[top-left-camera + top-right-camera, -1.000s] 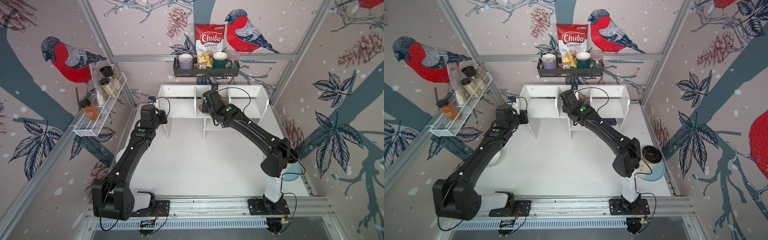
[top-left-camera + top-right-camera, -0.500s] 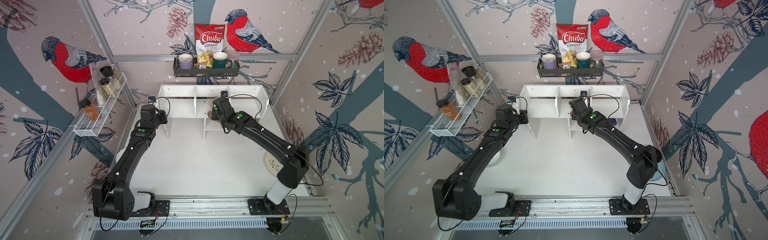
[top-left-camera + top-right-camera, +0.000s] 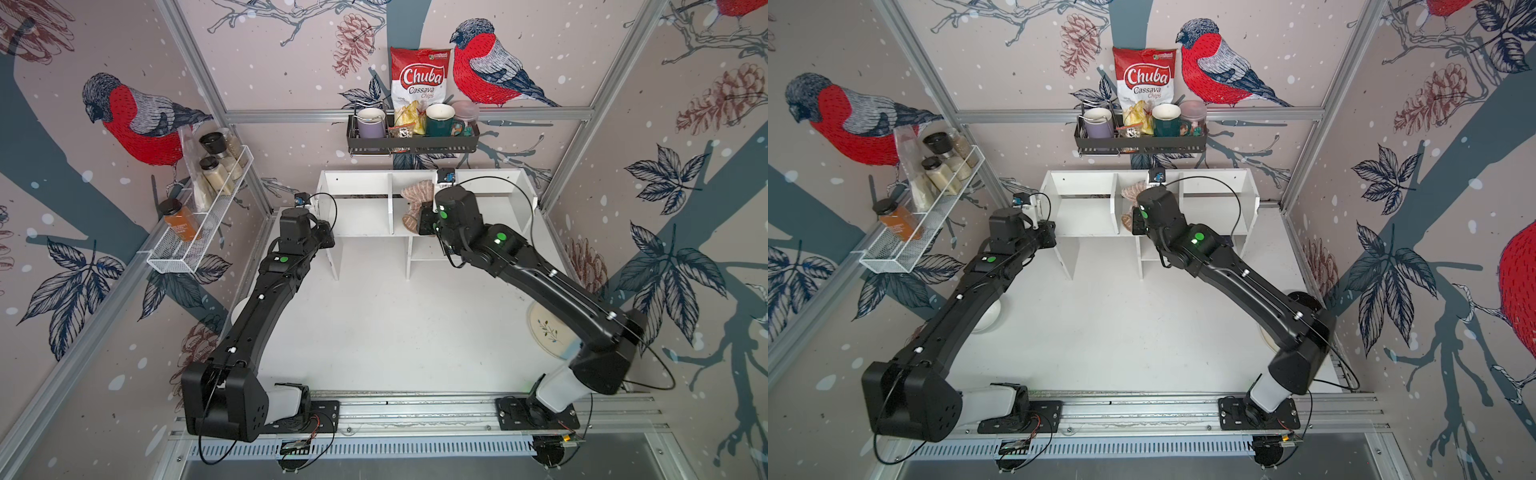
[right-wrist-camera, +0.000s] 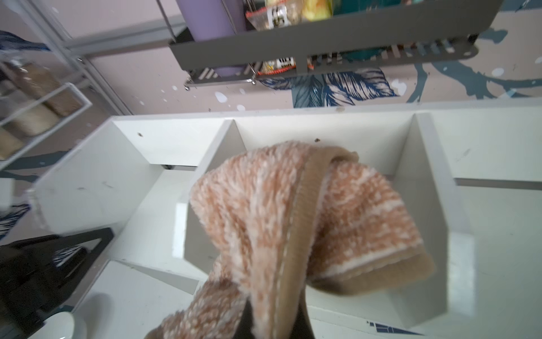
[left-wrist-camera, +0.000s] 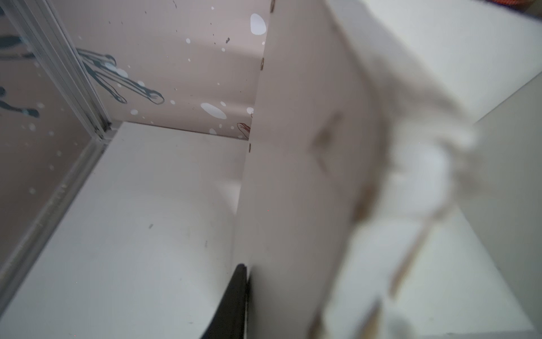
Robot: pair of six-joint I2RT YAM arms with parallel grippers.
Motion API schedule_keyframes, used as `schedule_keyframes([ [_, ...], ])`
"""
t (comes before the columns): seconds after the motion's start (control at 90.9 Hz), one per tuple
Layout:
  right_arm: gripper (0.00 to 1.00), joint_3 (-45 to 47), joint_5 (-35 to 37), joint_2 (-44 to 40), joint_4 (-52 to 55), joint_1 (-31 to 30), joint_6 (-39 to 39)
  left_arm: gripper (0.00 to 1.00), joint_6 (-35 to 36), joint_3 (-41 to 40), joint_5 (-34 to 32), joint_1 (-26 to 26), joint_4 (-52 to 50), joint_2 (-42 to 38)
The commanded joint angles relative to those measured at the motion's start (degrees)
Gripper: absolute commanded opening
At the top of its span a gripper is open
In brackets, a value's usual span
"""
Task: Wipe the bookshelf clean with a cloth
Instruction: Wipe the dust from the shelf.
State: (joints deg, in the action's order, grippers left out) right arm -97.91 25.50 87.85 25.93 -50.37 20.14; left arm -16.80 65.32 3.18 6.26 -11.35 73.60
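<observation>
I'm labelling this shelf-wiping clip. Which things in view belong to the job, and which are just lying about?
Job: bookshelf, cloth, right gripper holding the cloth.
Lying about: chip bag, purple mug, green mug, black rack, wire rack, spice jars, plate.

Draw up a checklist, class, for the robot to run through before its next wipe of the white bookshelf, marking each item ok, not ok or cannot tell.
1. Cloth gripped by right gripper: ok, jaws shut on it.
2. Cloth at the bookshelf middle upper compartment: ok.
3. Cloth pressed against a shelf surface: cannot tell.
4. Left gripper steadying the left end panel: cannot tell; one finger lies against its outer face.
5. Shelf clean: not ok, dark specks on the back wall.
</observation>
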Motion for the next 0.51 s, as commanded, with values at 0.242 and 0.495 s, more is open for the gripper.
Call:
schedule_keyframes([
  [0.242, 0.00, 16.7, -22.5, -23.2, -5.9, -1.4, -0.7, 0.77, -9.2, 6.7, 2.2, -4.1, -9.3, -13.0],
  [0.495, 0.00, 20.6, -38.1, -24.4, -10.4, -1.3, 1.7, 0.73, -13.6, 2.5, 30.1, 6.7, 8.4, -20.7],
])
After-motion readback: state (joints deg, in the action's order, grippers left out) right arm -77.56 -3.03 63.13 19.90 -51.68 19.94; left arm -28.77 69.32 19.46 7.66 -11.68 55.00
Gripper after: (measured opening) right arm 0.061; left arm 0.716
